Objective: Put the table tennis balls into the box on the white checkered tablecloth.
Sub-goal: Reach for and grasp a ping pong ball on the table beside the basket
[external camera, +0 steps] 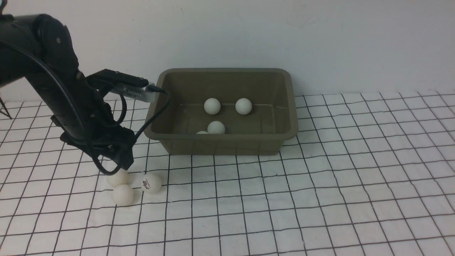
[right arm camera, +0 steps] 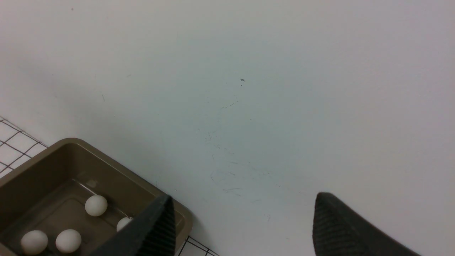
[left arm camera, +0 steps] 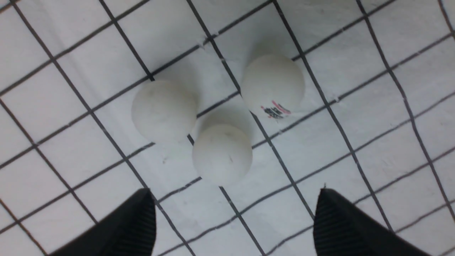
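Three table tennis balls lie in a cluster on the white checkered tablecloth (external camera: 320, 185), left of the box: a plain one (external camera: 118, 177), another plain one (external camera: 123, 194) and one with a printed logo (external camera: 151, 182). My left gripper (external camera: 122, 161) hangs just above them, open and empty. In the left wrist view the balls (left arm camera: 222, 154) (left arm camera: 164, 111) (left arm camera: 273, 85) sit just beyond the wide-apart fingertips of the gripper (left arm camera: 233, 190). The olive-green box (external camera: 222, 145) holds several balls (external camera: 212, 106). My right gripper (right arm camera: 243, 196) is open and empty, facing the wall.
The white wall (external camera: 320, 42) rises right behind the box. In the right wrist view the box (right arm camera: 106, 160) with its balls (right arm camera: 96, 205) shows at one corner. The left arm's cable (external camera: 156, 110) loops near the box's left rim.
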